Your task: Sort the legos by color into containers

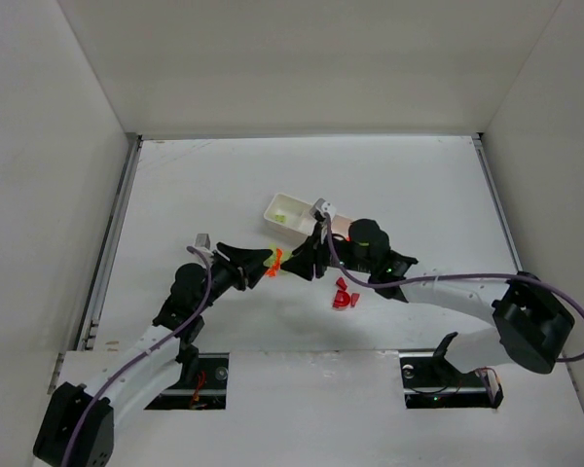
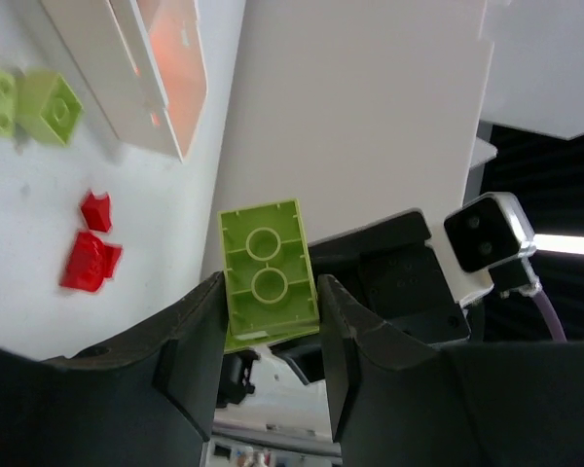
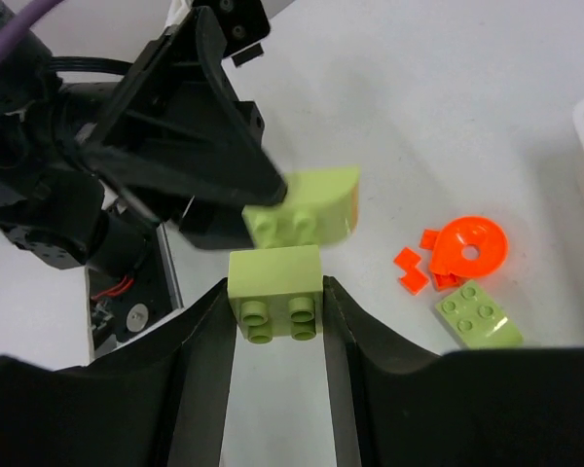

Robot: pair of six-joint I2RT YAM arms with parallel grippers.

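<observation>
Closest in, at the bottom of the right wrist view, the right claw [image 3: 275, 297] is clenched on a pale yellow-green block [image 3: 275, 280], studs facing the lens. Just above it in the frame, the left claw [image 2: 271, 290] grips a second green block [image 2: 269, 268]. The two blocks sit just beside each other, and I cannot tell whether they touch. In the top view both claws meet nose to nose at the middle of the surface [image 1: 175, 185], with the white tray [image 1: 273, 204] just above them.

The arms seem to be pulling the two green pieces apart. Once the pieces are apart, one should back off and let the other go first. A green speck shows in the tray's left end compartment, so that looks like the goal. Bring the block over that compartment, lower it inside the walls, then release.

An orange ring [image 3: 470, 248], a loose green block [image 3: 477, 313] and red pieces [image 2: 90, 255] lie unsorted.
</observation>
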